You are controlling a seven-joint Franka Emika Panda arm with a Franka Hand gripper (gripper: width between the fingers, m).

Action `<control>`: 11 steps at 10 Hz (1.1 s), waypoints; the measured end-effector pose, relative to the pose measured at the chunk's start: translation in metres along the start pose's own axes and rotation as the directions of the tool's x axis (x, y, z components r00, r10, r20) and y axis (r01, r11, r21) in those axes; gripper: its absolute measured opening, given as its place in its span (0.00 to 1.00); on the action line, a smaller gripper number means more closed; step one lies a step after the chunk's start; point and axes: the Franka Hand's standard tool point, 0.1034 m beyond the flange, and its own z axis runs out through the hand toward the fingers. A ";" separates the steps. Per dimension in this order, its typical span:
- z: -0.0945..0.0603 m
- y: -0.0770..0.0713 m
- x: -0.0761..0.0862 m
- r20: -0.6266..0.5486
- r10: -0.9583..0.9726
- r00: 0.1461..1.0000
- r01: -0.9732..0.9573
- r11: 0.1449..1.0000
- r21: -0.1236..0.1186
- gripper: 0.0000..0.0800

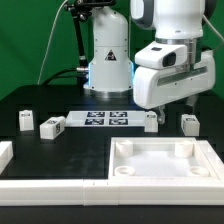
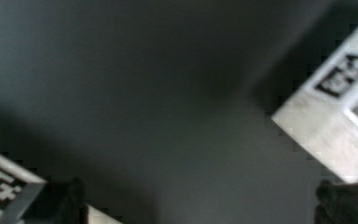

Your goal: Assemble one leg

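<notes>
Several small white legs with marker tags stand on the black table: two at the exterior view's left (image 1: 24, 120) (image 1: 50, 126) and two at the right (image 1: 151, 120) (image 1: 189, 123). My gripper (image 1: 176, 107) hangs open and empty just above the table, over the gap between the two right legs. In the wrist view the gripper (image 2: 202, 202) shows two dark fingertips (image 2: 60, 203) far apart with bare table between them. A blurred white tagged piece lies at each side of the wrist view (image 2: 345, 85) (image 2: 2, 185); they look like legs.
The marker board (image 1: 105, 119) lies at mid table before the arm's base. The large white tray-like piece (image 1: 125, 160) with corner holes sits at the front right. Another white part (image 1: 5, 153) shows at the front left edge.
</notes>
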 end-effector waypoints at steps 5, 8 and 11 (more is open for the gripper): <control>0.002 -0.025 0.005 0.010 0.449 0.893 -0.449 0.892 0.043 0.81; 0.002 -0.024 0.002 0.049 0.444 0.895 -0.445 0.895 0.034 0.81; 0.007 -0.030 -0.006 0.214 0.432 0.876 -0.442 0.897 0.002 0.81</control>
